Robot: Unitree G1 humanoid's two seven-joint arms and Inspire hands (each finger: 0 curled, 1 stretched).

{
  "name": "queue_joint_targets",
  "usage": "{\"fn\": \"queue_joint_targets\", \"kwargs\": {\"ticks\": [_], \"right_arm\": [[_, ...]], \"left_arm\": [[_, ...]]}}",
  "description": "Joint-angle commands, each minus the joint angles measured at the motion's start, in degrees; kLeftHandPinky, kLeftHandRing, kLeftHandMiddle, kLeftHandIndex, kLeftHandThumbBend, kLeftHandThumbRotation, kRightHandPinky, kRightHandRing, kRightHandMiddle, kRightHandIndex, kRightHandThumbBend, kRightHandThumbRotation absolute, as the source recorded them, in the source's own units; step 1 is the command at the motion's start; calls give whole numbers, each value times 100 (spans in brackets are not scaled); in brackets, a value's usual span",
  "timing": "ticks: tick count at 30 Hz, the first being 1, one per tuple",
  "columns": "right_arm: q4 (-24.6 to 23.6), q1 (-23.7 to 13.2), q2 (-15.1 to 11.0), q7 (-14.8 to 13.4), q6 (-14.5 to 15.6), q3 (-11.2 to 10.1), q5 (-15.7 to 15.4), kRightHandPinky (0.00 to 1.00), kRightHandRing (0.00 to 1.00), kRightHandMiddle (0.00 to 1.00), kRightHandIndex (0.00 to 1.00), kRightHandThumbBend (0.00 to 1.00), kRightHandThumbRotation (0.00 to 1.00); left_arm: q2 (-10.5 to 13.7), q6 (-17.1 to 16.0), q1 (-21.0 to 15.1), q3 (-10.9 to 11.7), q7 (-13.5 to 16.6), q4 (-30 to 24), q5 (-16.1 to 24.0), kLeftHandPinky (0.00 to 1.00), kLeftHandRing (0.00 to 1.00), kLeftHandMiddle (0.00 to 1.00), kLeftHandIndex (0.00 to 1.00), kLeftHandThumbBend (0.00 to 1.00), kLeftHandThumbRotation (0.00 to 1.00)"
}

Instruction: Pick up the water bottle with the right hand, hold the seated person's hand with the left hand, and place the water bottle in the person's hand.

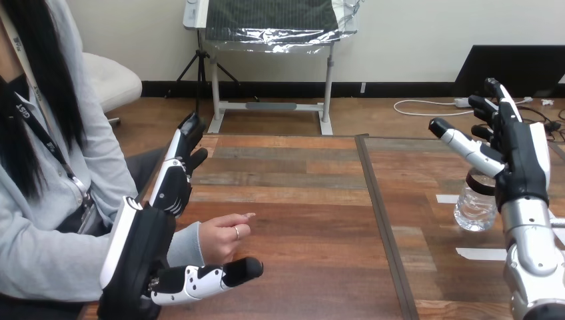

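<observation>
The right robot hand [524, 159] is open, its fingers straight and spread and its thumb reaching left, with nothing in it. It hangs just above and beside the water bottle [474, 208], whose right edge is hidden behind the wrist; I cannot tell if they touch. The bottle stands upright on the surface [300, 200] between two white tape strips [481, 253]. Its long axis is vertical and its neck points up toward the palm.

The step in hand looks like the pickup. To do it well, the right robot hand should drop until its palm faces the bottle's mid-body, with the thumb on one side and the fingers on the other, then close across the width so the bottle stays vertical. A thin clear bottle may dent or tip, so the squeeze should be gentle.

The left robot hand [138, 243] is also open, its fingers straight and its thumb out. The person's hand [223, 237] rests loosely curled on the surface between that thumb and those fingers, not yet held.
</observation>
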Motion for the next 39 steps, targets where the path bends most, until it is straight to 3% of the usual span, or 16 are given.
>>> {"fn": "queue_joint_targets", "kwargs": {"ticks": [1,20,39], "right_arm": [[-567,-61,75,8,-231,63,49,87,91,87,96,95,41],[-1704,441,98,51,-141,93,62,90,92,88,96,91,35],[-1936,432,2,196,-14,31,136,93,93,88,96,99,34]], "left_arm": [[-52,-71,-359,45,61,20,16,95,100,100,100,100,50],[-60,-72,-422,-32,-8,88,-126,98,100,100,100,100,49],[-77,-139,-453,19,61,138,20,99,100,100,100,100,49]]}}
